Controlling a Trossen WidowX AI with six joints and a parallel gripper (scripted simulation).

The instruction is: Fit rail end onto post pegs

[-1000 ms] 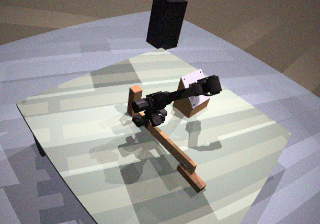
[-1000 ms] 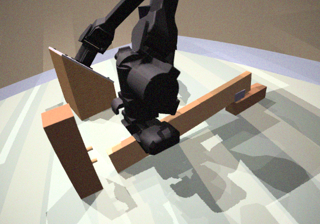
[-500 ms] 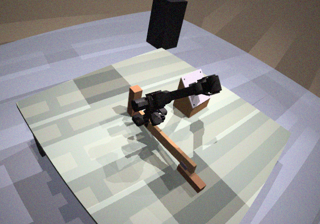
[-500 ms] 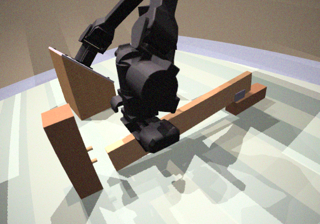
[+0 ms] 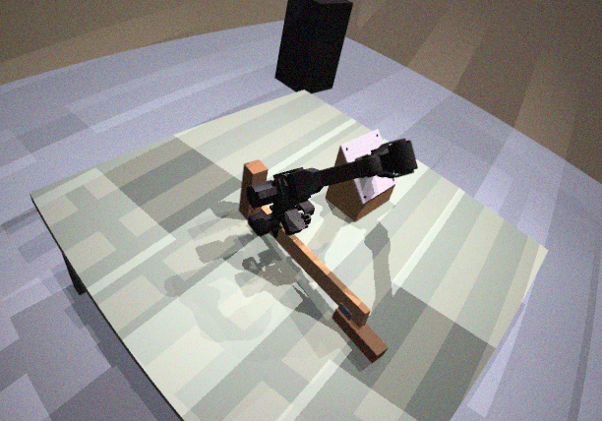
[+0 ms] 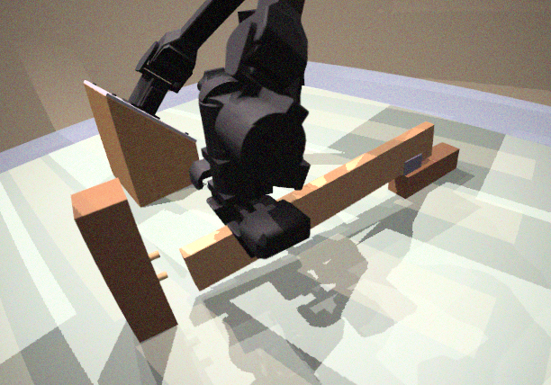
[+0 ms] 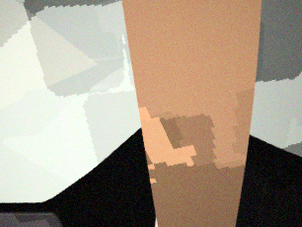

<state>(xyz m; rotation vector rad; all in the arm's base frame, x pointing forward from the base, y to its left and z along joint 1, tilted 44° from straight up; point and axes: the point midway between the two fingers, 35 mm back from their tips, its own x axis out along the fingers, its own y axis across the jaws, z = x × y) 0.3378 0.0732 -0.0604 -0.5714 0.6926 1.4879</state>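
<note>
The wooden rail [image 5: 322, 271] [image 6: 360, 183] [image 7: 194, 59] slants across the table. Its far end sits in the bracket, by the dark plate [image 5: 345, 311] [image 6: 412, 164], on the low footboard block [image 5: 368, 340] [image 6: 432, 169]. My gripper [image 5: 278, 230] [image 6: 252, 237] [image 7: 178, 129] is shut on the rail near its near end. The short post [image 5: 255, 167] [image 6: 114, 250] stands beyond that end. Its two pegs, upper [image 6: 154, 255] and lower [image 6: 162, 276], point at the rail's end across a small gap, at about its height. The end holes are hidden.
A wooden wedge block [image 5: 359, 210] [image 6: 153, 156] with a pale sloping plate [image 5: 361, 148] stands beside the post, under the arm. A black pedestal [image 5: 315, 42] stands beyond the table's far corner. Shadows of the arm fall on the table.
</note>
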